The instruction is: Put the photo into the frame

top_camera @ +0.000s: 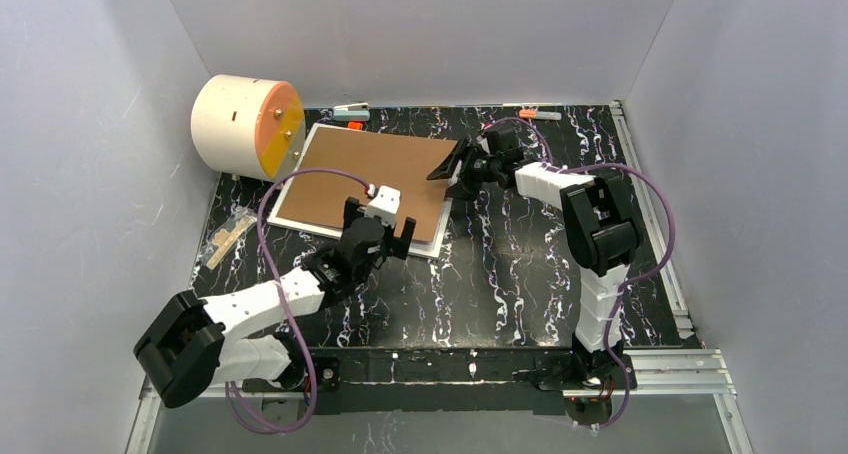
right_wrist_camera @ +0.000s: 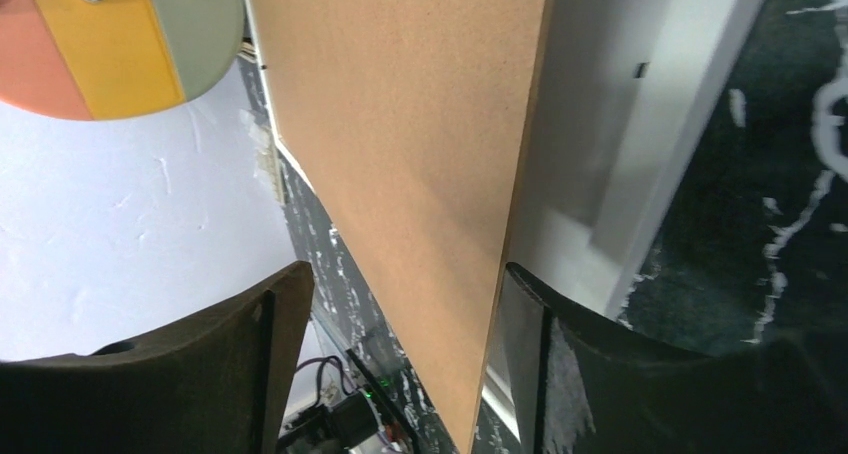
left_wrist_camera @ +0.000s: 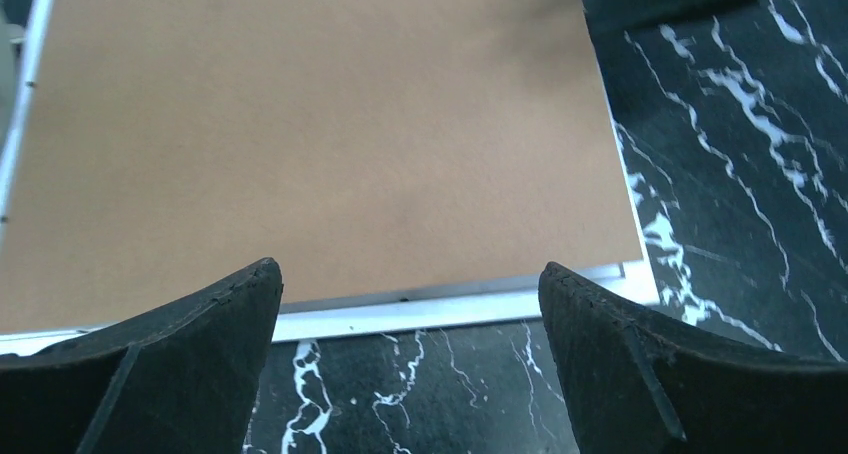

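Your left gripper (left_wrist_camera: 410, 269) hangs wide open and empty over the near edge of the frame (left_wrist_camera: 450, 311), which lies back-up on the table's (top_camera: 520, 274) far left. Your right gripper's (right_wrist_camera: 407, 269) jaws stand apart astride the brown backing board's (right_wrist_camera: 400, 154) lifted edge, not clamping it.

Black marble desk (top_camera: 520, 274) with white veins. Plain brown backing board (top_camera: 370, 179) centre. White-rimmed frame (left_wrist_camera: 420, 314). Cream drum (top_camera: 232, 119) upper left, face orange, yellow, pale green. Purple cables (top_camera: 275, 274). Pale grey walls (top_camera: 100, 124).
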Robot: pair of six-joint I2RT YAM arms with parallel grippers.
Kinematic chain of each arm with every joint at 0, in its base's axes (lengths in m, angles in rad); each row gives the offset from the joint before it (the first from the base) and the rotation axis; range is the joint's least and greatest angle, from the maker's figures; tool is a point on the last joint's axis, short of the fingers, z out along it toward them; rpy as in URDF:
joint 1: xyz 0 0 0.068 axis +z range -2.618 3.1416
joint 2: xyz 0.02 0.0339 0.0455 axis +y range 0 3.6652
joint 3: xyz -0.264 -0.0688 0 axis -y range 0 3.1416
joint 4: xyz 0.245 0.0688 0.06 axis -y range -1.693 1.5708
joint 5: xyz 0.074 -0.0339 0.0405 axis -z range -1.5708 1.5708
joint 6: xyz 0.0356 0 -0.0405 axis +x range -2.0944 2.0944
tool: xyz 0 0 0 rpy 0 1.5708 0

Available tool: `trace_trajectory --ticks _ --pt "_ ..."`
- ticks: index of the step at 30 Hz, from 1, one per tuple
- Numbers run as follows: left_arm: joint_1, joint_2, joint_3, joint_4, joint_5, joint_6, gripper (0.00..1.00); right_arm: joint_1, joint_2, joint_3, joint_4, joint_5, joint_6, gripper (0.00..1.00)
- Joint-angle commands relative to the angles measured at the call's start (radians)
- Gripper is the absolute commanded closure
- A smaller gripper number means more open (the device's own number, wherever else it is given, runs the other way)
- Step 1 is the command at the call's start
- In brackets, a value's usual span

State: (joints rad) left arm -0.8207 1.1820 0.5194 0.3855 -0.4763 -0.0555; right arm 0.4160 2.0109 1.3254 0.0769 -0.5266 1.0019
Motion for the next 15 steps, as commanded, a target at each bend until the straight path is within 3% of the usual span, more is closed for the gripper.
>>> trace_trajectory --ticks 1,4,7,12,15 --pt "0.026 -0.006 0.143 -0.223 -0.147 -0.055 0.02 -0.023 0.003 -0.006 -0.056 0.019 -0.09 0.22" --pt "0.102 0.03 0.219 -0.287 -0.128 -0.057 0.02 -0.033 -0.016 -0.005 -0.154 0.031 -0.152 0.19" --pt "0.239 0.076 0.273 -0.323 -0.023 -0.079 0.02 -0.038 -0.031 -0.006 -0.208 0.041 -0.205 0.19" --pt "0.386 0.166 0.341 -0.352 0.045 -0.038 0.02 -0.042 -0.041 0.004 -0.271 0.09 -0.258 0.27" --pt "0.48 0.196 0.347 -0.339 0.104 -0.033 0.02 -0.042 -0.055 0.01 -0.275 0.113 -0.292 0.27"
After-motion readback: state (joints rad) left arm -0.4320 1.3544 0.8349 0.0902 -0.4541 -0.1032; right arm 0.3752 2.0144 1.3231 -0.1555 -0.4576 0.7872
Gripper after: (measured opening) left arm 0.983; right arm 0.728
